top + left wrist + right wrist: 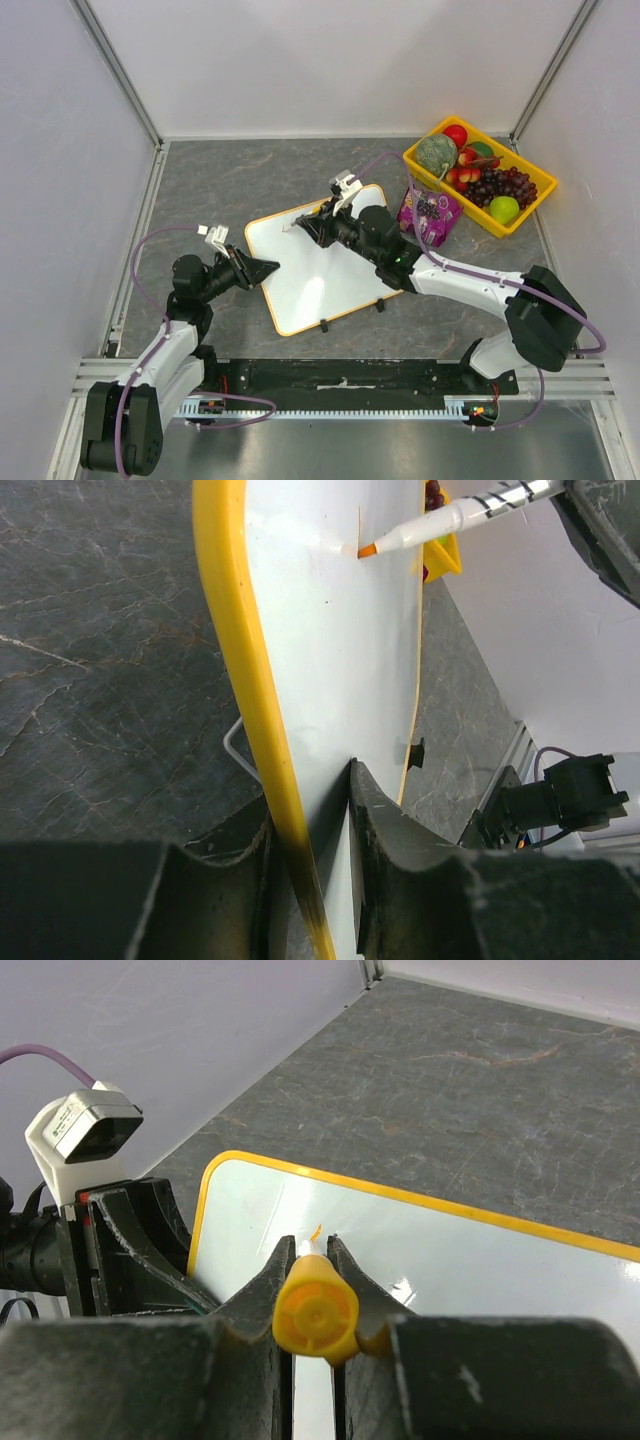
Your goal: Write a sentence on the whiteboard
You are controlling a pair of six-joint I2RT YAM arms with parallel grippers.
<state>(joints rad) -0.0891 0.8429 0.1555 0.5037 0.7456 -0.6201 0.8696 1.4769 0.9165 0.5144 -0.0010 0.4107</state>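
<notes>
The whiteboard [320,275] stands at a slant mid-table, white with a yellow rim. My left gripper [266,268] is shut on its left edge. In the left wrist view the rim passes between the jaws of the left gripper [310,795], with the whiteboard [340,680] stretching away. My right gripper [312,228] is shut on an orange marker [315,1310], whose tip rests on the whiteboard [450,1250] near its far left corner. Of the sentence, only one short orange stroke [317,1230] shows at the tip. From the left wrist the marker [450,520] slants down onto the board.
A yellow tray [505,150] of toy fruit stands at the back right, with a purple bag [428,215] beside the board's right edge. Two black clips [325,325] sit on the board's near edge. White walls close in on three sides.
</notes>
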